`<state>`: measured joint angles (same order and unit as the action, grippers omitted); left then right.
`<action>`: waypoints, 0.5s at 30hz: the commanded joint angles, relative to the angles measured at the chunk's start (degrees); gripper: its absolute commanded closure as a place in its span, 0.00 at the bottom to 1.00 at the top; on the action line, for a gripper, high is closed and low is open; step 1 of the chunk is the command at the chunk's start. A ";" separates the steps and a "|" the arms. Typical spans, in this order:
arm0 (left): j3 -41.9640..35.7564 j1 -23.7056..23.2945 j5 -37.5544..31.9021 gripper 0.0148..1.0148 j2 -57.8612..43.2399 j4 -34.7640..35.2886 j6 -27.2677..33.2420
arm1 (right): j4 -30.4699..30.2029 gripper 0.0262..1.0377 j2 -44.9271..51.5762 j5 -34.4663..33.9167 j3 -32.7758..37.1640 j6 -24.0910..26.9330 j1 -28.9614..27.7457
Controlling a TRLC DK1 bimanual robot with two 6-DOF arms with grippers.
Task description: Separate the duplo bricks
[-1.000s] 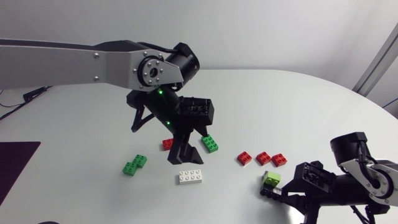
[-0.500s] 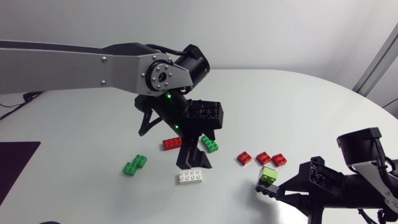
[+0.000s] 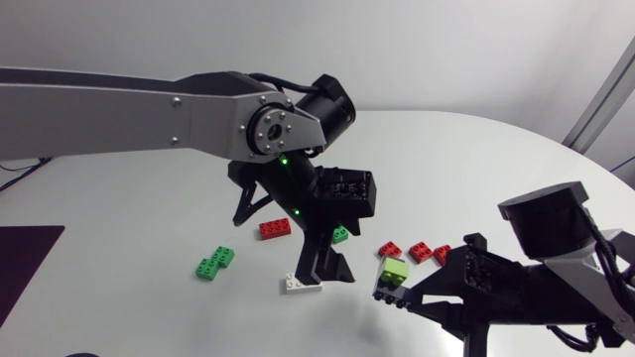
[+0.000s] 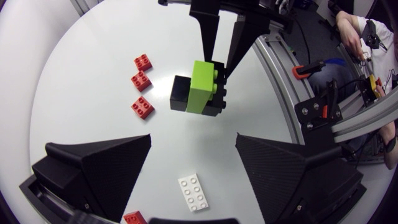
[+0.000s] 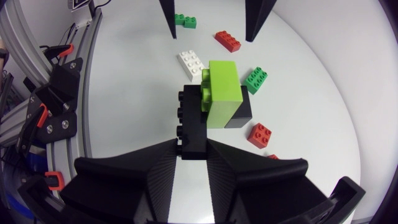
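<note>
white brick [image 3: 298,285]: in the head view, one end sits behind the left tool [image 4: 194,140]; full length unread.
dark green brick [image 3: 340,234]: only a sliver shows, the rest is behind that tool.
rightmost red brick [image 3: 442,253]: partly covered by the right tool [image 5: 191,150].
black brick [image 5: 189,118]: near end buried between the right tool's fingers.
cropped red brick [image 4: 134,218]: cut by the left wrist view's edge; only a corner shows.
right arm [image 3: 556,268]: runs off the head view; base unseen.
</note>
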<state>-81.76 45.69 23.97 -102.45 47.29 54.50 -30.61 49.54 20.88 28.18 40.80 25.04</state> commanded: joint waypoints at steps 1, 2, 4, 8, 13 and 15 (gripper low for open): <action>-1.12 0.98 0.99 0.09 0.59 -0.09 -1.41 | 1.61 0.85 1.00 -1.20 2.40 -3.27 2.56; -1.21 1.24 1.35 0.10 0.85 -0.09 -1.68 | 1.87 0.85 1.53 -1.28 2.84 -3.97 3.44; -1.39 1.59 1.70 0.10 1.12 -0.09 -2.12 | 2.57 0.85 1.97 -1.81 3.37 -5.02 4.76; -1.21 2.38 1.96 0.13 1.47 -0.09 -2.56 | 3.72 0.85 2.93 -2.87 4.07 -6.34 6.96; -1.04 2.21 2.66 0.15 1.64 -0.18 -2.82 | 4.60 0.85 3.64 -3.57 3.46 -6.87 8.19; -0.86 2.12 2.84 0.18 1.64 -0.27 -2.82 | 5.12 0.85 3.64 -3.57 3.10 -7.13 8.36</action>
<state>-81.76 47.75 26.04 -102.21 47.27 52.82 -26.41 52.62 17.54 31.27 35.07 32.80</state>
